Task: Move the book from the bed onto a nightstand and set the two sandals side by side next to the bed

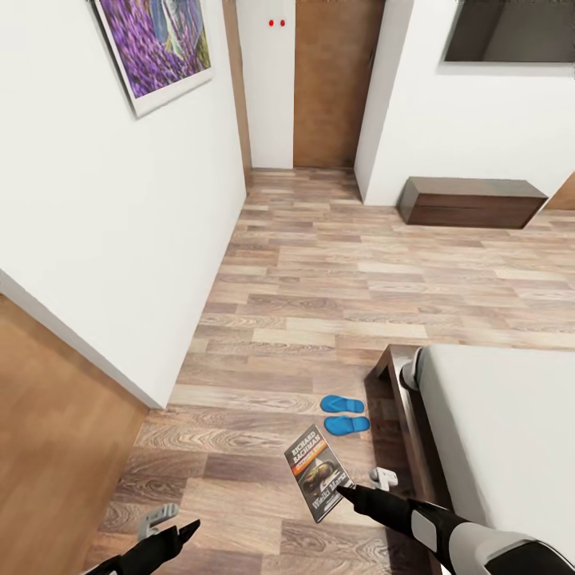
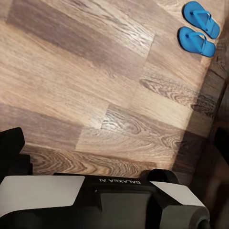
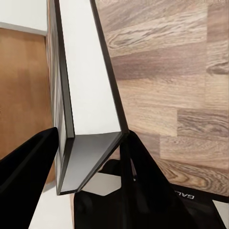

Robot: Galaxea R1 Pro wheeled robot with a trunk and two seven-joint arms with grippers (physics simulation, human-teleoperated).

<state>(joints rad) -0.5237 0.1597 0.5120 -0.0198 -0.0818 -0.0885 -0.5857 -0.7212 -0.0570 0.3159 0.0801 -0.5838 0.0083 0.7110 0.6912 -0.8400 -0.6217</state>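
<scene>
Bed point(image 1: 511, 431) lies at the robot's right, its corner just beside the right arm. 2 sandals point(image 1: 343, 415) sit side by side on the floor near that corner. Book point(image 1: 318, 471) is clamped in the right gripper point(image 1: 345, 489), held above the floor, long axis running away from the fingers. Left gripper point(image 1: 172, 533) hangs empty; its opening cannot be told.

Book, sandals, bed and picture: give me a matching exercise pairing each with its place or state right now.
Things:
1. book
2. sandals
3. bed
4. picture

Places or states:
A. on the wall, purple
B. side by side on the floor by the bed corner
C. held above the floor in the right hand
D. bare pale mattress, at the head view's right

Pairs: 1-C, 2-B, 3-D, 4-A
</scene>
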